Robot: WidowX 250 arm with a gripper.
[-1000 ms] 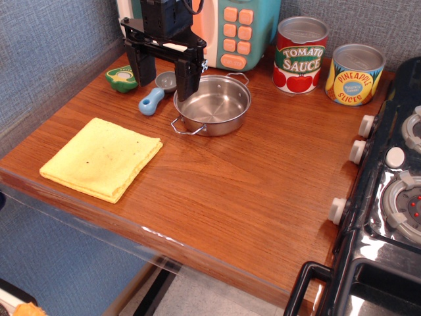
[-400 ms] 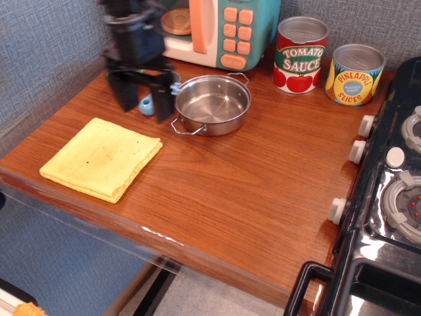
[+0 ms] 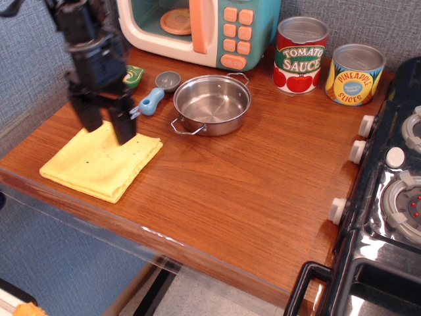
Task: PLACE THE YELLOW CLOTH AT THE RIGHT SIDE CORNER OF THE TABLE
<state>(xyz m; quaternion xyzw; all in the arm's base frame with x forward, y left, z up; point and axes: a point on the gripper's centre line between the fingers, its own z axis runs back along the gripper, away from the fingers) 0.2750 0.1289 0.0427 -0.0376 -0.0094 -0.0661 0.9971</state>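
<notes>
The yellow cloth (image 3: 99,161) lies flat and folded on the reddish-brown table (image 3: 250,178) near its front left corner. My gripper (image 3: 105,126) hangs over the cloth's far edge, black fingers (image 3: 123,125) pointing down and spread apart, open and empty. I cannot tell whether the fingertips touch the cloth. The far edge of the cloth is partly hidden behind the fingers.
A steel pan (image 3: 212,104) stands mid-table. A blue-handled scoop (image 3: 156,93) and a green toy (image 3: 133,76) lie behind the gripper. A toy microwave (image 3: 197,29), a tomato sauce can (image 3: 300,54) and a pineapple can (image 3: 354,74) stand at the back. A black toy stove (image 3: 388,191) fills the right.
My gripper has moved left and toward the front, from beside the steel pan to over the cloth's far edge, and has come lower. The cloth has not moved.
</notes>
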